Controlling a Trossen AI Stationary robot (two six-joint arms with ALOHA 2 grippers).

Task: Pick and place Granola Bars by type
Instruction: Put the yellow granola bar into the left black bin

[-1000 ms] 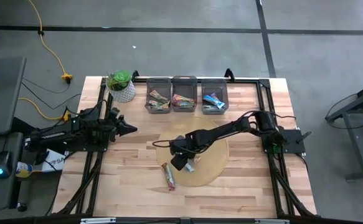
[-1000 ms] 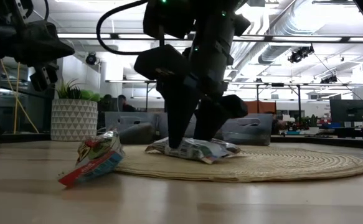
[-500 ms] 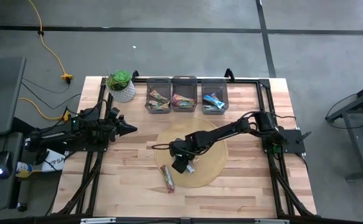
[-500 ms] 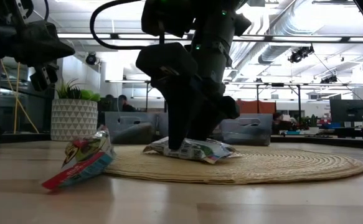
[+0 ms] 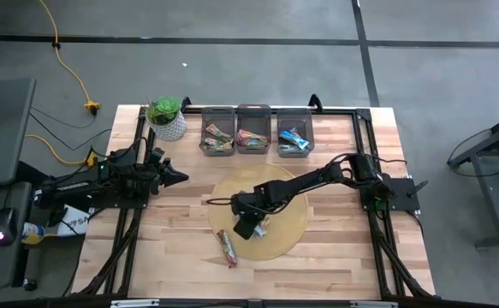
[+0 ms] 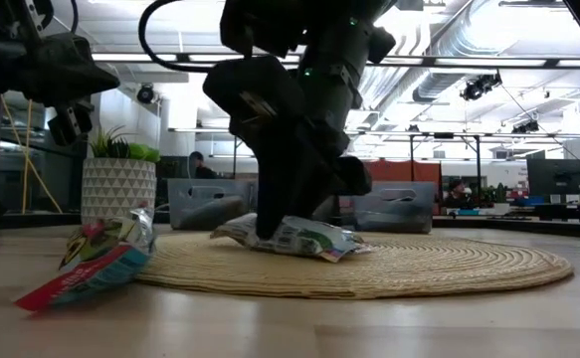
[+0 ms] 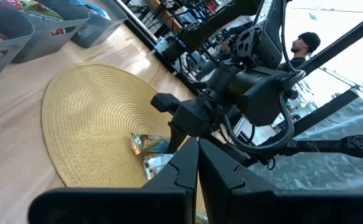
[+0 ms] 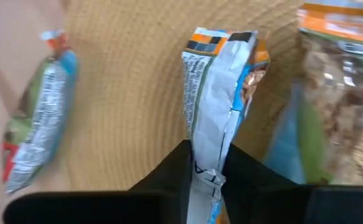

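Observation:
My right gripper (image 5: 247, 226) is down on the round woven mat (image 5: 288, 192), shut on a granola bar (image 8: 221, 81) in a white and orange wrapper. A second bar (image 8: 334, 93) lies on the mat just beside it. A third bar (image 5: 226, 248) in a red and green wrapper lies on the bare wood at the mat's near left rim. My left gripper (image 5: 181, 177) hovers shut over the table's left side, holding nothing. My right gripper pinches the bar's end nearest the wrist (image 8: 206, 155) between its two fingers (image 8: 176, 171), one on each long side. The fingers slant down from above and lie along the bar. The bar (image 6: 304, 239) rests on the mat, its orange end pointing away.
Three grey bins (image 5: 217, 139) (image 5: 253, 139) (image 5: 294, 139) with bars in them stand in a row at the far edge. A potted plant (image 5: 165, 118) stands at the far left. Bare wood lies near and right of the mat.
My right gripper has shut on the bar and shifted a little toward the table's left and near edges. The mat has slid with it, and the loose red and green bar at its rim has been pushed the same way along the wood.

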